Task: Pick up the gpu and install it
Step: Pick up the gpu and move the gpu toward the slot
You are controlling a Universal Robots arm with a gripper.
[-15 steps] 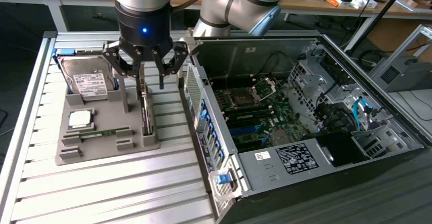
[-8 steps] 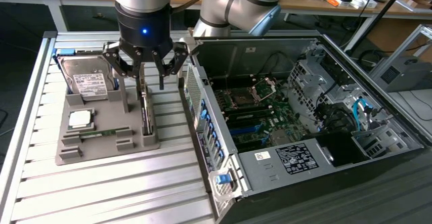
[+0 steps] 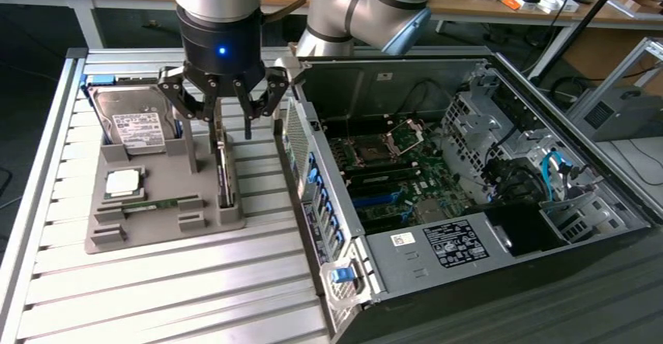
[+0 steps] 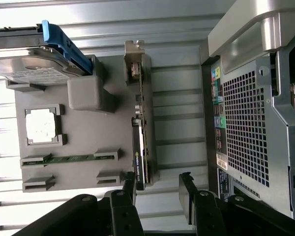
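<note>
The gpu (image 3: 223,175) is a thin green card standing on its long edge in a slot of the grey holder (image 3: 155,231), its silver bracket at one end. In the wrist view the gpu (image 4: 141,128) runs lengthwise toward my fingers. My gripper (image 3: 231,129) hangs just above the card's far end, open, with nothing between its fingers. In the wrist view the gripper (image 4: 158,189) has one finger next to the card's end and the other well off to its side.
The holder (image 4: 88,132) also carries a silver hard drive (image 3: 135,120), a square processor chip (image 3: 123,182) and a narrow memory stick (image 3: 155,204). The opened computer case (image 3: 446,181) lies close on the exterior view's right, its perforated wall (image 4: 246,123) beside the holder.
</note>
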